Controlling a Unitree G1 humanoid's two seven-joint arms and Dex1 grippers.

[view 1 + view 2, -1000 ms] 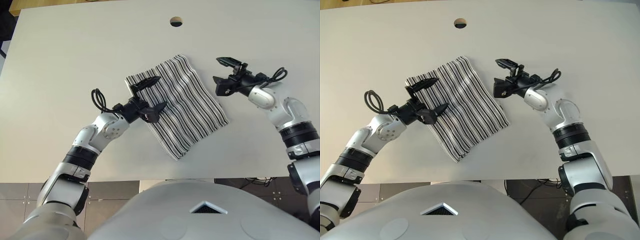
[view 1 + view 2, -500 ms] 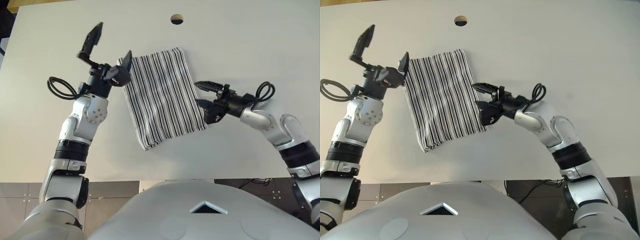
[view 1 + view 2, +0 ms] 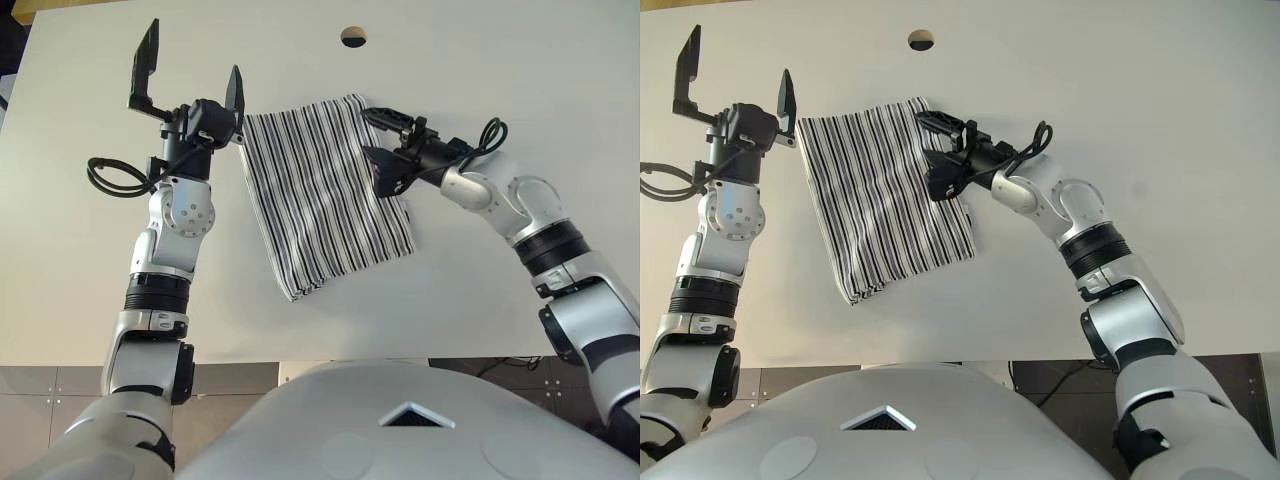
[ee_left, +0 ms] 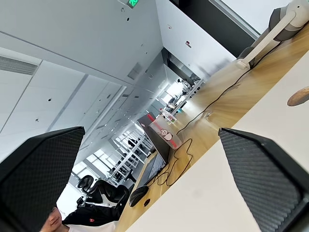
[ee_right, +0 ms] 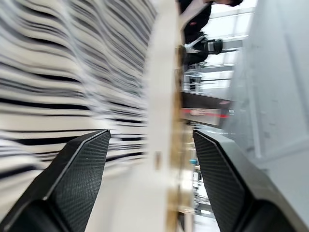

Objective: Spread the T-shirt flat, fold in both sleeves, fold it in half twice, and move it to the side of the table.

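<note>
Left eye view: the striped shirt lies folded on the table, on the robot's side of the hole. The left gripper, left of the hole, and the right gripper, just robot-side of it, both gape empty. It looks light and floppy, so I'd pinch the doubled edges.

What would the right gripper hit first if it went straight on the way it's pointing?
Most likely the striped T-shirt: the open right gripper points across its far right corner, and the wrist view shows stripes ahead. Its height above the cloth is unclear.
</note>
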